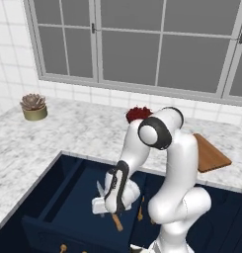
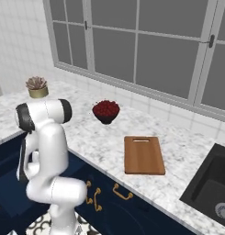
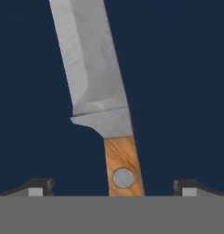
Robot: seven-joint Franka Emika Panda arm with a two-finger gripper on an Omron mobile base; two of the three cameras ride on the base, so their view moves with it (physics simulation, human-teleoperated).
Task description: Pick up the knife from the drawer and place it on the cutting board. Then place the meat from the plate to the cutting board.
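Down low, the knife [image 3: 102, 91] lies in the blue drawer [image 1: 68, 197]. Two fingers [image 3: 38, 186] are spread wide on either side of its handle. White arm bends down from above.

Base views flank arm, share counter [image 1: 53, 133]; hand view close, probably straight down.

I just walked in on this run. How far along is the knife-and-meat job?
Early. Done: the drawer stands open. In hand: the gripper is down inside it, fingertips wide apart either side of the knife handle, not closed yet. Left: lifting the knife to the bare cutting board, then moving the meat there.
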